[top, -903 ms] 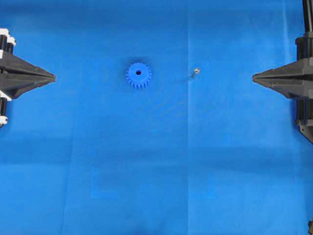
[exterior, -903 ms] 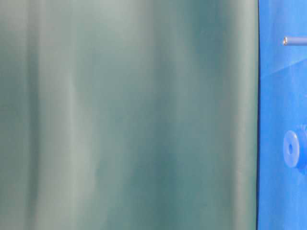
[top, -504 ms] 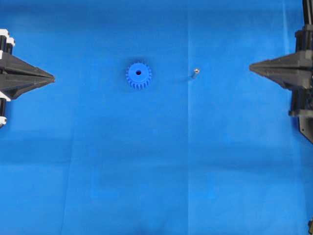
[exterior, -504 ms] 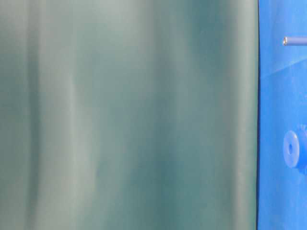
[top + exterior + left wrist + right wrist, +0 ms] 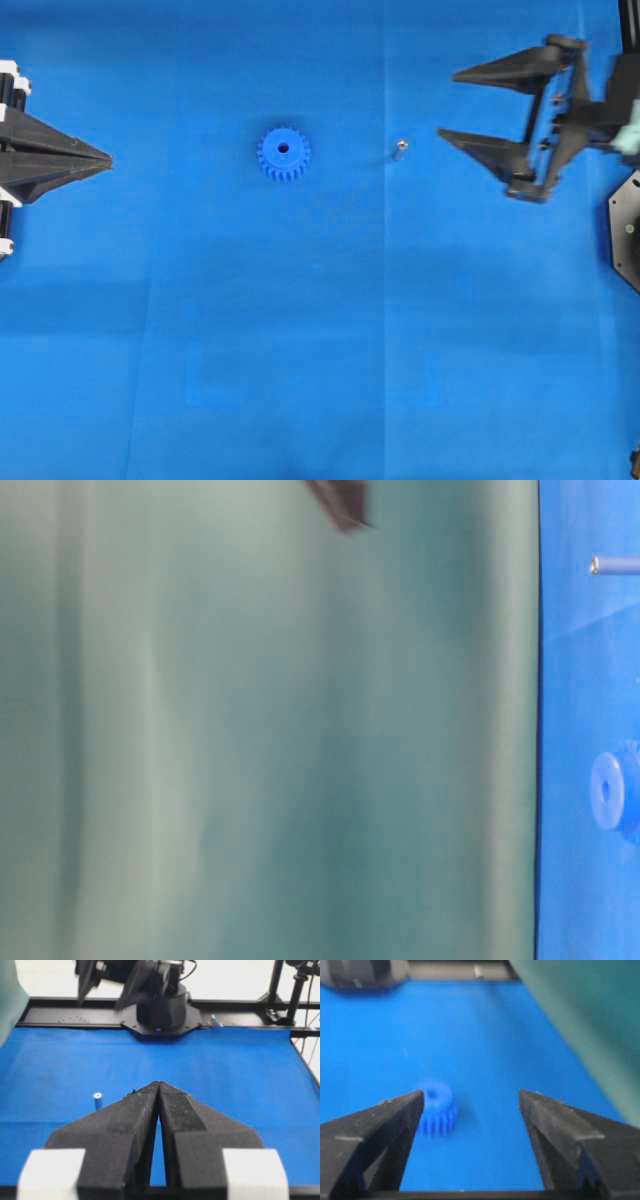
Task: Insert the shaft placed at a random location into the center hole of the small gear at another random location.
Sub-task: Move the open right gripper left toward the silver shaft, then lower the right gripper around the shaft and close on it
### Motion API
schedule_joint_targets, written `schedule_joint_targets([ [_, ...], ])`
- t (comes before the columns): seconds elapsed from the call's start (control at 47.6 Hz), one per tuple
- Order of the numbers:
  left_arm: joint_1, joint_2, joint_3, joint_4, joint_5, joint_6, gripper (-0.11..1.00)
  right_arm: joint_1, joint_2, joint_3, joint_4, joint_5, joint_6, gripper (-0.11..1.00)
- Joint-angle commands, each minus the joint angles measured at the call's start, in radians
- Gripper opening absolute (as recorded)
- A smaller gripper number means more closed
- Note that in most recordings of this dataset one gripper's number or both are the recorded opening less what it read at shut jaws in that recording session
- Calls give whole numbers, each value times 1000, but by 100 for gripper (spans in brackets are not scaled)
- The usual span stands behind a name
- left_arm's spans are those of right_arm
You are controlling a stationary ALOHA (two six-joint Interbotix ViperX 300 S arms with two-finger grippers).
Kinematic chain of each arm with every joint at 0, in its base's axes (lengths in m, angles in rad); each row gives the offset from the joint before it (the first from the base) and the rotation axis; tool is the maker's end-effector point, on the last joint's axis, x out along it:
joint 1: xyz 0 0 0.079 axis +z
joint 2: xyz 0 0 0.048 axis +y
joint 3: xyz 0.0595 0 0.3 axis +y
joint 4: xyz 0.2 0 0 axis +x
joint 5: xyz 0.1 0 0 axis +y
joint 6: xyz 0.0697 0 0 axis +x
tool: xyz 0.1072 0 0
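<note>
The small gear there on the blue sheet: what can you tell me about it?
The small gear is a bright blue toothed wheel, plastic by its look, with a raised round hub and a dark center hole. It lies flat on the blue sheet, hole upward. Nothing touches it; the shaft stands apart from it.

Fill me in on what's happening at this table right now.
Nothing is held yet. The shaft stands upright on the blue mat, apart from the small gear, which lies flat. The right gripper is open and aimed toward the shaft. The left gripper sits shut at the far side.
</note>
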Motion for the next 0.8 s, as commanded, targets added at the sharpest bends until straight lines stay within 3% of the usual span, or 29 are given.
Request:
schedule_joint_targets([
  [0.0, 0, 3, -17, 3, -6, -2, 0, -2, 98, -28, 18, -60, 2, 72],
  [0.42, 0, 2, -3, 3, -5, -3, 0, -2, 430, -63, 101, -201, 8, 70],
  [0.777, -2, -8, 3, 3, 3, -3, 0, 23, 557, -67, 107, -290, 55, 70],
])
